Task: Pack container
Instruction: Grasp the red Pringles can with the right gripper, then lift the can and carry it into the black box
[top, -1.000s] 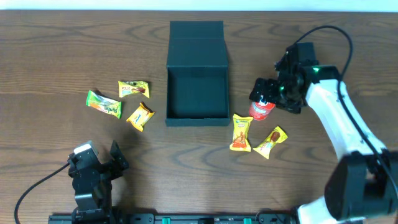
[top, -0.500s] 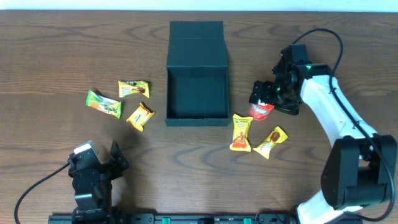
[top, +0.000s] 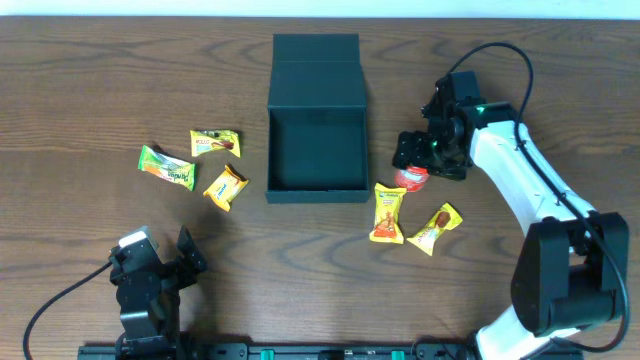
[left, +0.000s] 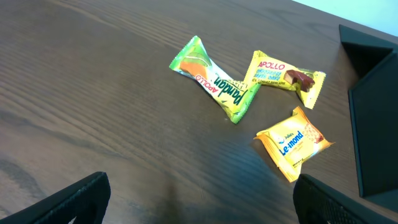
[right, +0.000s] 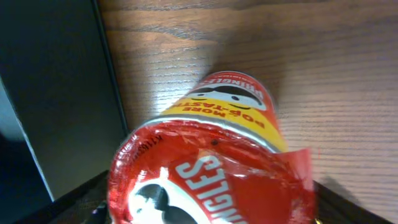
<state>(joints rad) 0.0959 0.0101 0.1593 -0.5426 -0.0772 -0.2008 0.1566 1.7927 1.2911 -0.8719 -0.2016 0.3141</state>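
Observation:
The dark teal-black container (top: 315, 183) stands open at the table's middle, its flap lid laid back, and looks empty; its wall shows in the right wrist view (right: 56, 106). My right gripper (top: 412, 165) is closing on a small red Pringles can (top: 413, 178), just right of the container and still on the wood (right: 217, 155). My left gripper (top: 160, 270) is open and empty at the front left (left: 199, 199). A green packet (top: 166, 167), an Apollo packet (top: 214, 143) and a Le-mond packet (top: 225, 186) lie left of the container.
Two yellow-orange snack packets (top: 388, 213) (top: 436, 229) lie right of the container's front corner, below the can. The right arm's black cable loops over the table's far right. The three left packets also show in the left wrist view (left: 214, 84).
My right gripper has moved down over the can and begun to close. The left arm has not moved.

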